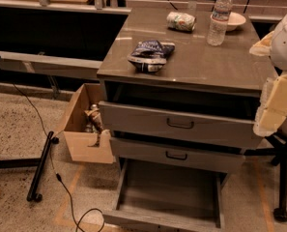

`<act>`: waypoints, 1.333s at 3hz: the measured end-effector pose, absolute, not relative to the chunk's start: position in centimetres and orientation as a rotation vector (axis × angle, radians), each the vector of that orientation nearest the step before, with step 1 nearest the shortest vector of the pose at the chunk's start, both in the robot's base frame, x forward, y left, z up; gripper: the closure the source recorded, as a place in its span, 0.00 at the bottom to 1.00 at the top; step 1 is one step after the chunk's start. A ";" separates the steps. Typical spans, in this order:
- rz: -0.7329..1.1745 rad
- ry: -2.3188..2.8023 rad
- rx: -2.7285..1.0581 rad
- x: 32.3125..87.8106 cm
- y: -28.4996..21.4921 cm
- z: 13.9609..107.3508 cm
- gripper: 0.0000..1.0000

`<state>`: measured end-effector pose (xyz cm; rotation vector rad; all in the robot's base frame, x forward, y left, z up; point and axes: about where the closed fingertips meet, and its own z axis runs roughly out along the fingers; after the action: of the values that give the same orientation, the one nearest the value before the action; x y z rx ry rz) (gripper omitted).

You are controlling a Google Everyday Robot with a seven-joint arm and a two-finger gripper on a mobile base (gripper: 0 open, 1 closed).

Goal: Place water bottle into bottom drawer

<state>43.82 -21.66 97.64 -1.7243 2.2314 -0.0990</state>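
The robot's gripper (pixel 277 98), a cream-coloured padded assembly below a white rounded arm shell, hangs at the right edge of the view, beside the right flank of the cabinet well above the height of its top; whether it is wide or narrow I cannot tell, and it does not appear to hold anything.

The small clear plastic water bottle with white screw cap (pixel 219 18) stands upright well apart from it, on the far right part of the glossy grey cabinet top (pixel 201 64), just beside a shallow white bowl (pixel 236 21). I judge the bottle light, thin-walled and smooth, so it would give under a hard squeeze and slip under a weak one; being tall and narrow it would tip at a nudge. The straight middle at the pale label band looks the best hold (the tapering shoulder would let it slide out).

Nearby lie a crushed green-white can (pixel 180 21) and a crumpled dark snack bag (pixel 150 55); both are clear of the bottle.

The wide bottom drawer of grey metal (pixel 167 190) is pulled out furthest; the two upper drawers with dark handles (pixel 180 124) overhang its rear, so the front part seems easiest to reach. An open cardboard box (pixel 82 134) sits left of the cabinet on the speckled floor (pixel 17 124), where a black cable (pixel 65 192) trails.
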 end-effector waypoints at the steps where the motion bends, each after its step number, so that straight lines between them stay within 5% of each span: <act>1: -0.099 2.231 -1.724 43.8 -21.7 97.6 0.00; 2: -0.114 2.240 -1.592 44.3 -22.6 97.4 0.00; 4: -0.078 2.400 -0.960 41.5 -32.3 91.0 0.00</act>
<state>41.49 -32.35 90.95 -0.9599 2.4004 -0.0782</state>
